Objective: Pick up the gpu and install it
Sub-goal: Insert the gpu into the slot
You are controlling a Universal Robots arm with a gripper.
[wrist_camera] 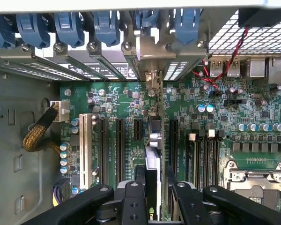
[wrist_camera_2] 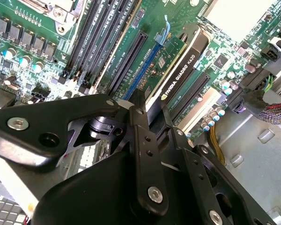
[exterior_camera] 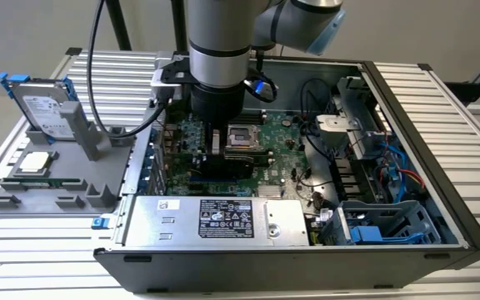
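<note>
The gpu (exterior_camera: 225, 165) stands on edge over the green motherboard (exterior_camera: 289, 153) inside the open computer case (exterior_camera: 440, 156). My gripper (exterior_camera: 215, 147) reaches straight down into the case and is shut on the card's upper edge. In the second wrist view the gpu (wrist_camera_2: 181, 70) shows its black cooler face, just beside a blue expansion slot (wrist_camera_2: 140, 70), with one finger (wrist_camera_2: 139, 117) against it. In the first wrist view the gpu (wrist_camera: 152, 157) is edge-on between my gripper (wrist_camera: 154, 190) fingers, and its silver bracket (wrist_camera: 152, 77) lines up with the case's rear openings. Whether it is fully seated I cannot tell.
A silver power supply (exterior_camera: 215, 219) fills the case's near side. Drive cages and cables (exterior_camera: 382, 187) crowd the exterior view's right. The processor socket (exterior_camera: 245, 135) lies just beyond the card. Outside, a grey fixture (exterior_camera: 57, 187) holds a hard drive (exterior_camera: 44, 109) and a memory stick (exterior_camera: 40, 183).
</note>
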